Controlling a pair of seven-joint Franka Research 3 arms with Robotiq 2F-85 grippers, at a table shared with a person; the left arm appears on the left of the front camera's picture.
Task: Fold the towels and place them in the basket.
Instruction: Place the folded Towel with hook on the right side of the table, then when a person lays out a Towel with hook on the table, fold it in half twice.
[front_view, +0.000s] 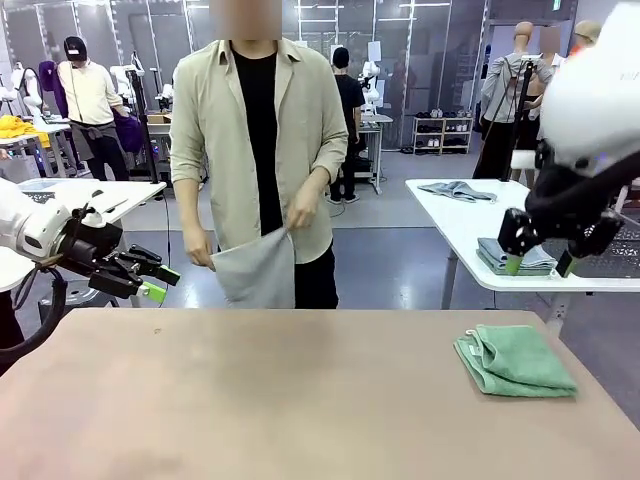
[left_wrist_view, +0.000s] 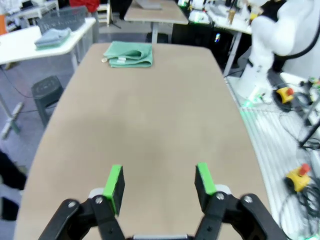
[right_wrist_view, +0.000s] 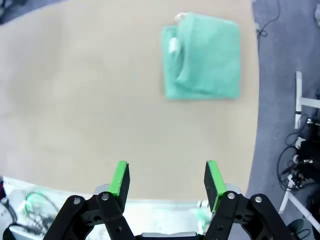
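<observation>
Both grippers empty, fingers spread wide: L gripper (front_view: 163, 282) hangs over the table's (front_view: 250, 400) left edge, R gripper (front_view: 538, 266) up high over the right side. The green towel (front_view: 515, 360) lies folded flat on the table, near the right edge on my R side, well apart from both grippers. A person at the far side holds a pale towel (front_view: 258, 270) in both hands, off the table. My read: the green one is ready for pickup. To do it well I'd come straight down w/ the R gripper and pinch thru all layers so the fold doesn't spill open, keeping the L arm clear of the person. The bundle is nearly square; its slightly longer side runs approx front-back, a bit skewed, w/ the layered edges facing the table's middle.
</observation>
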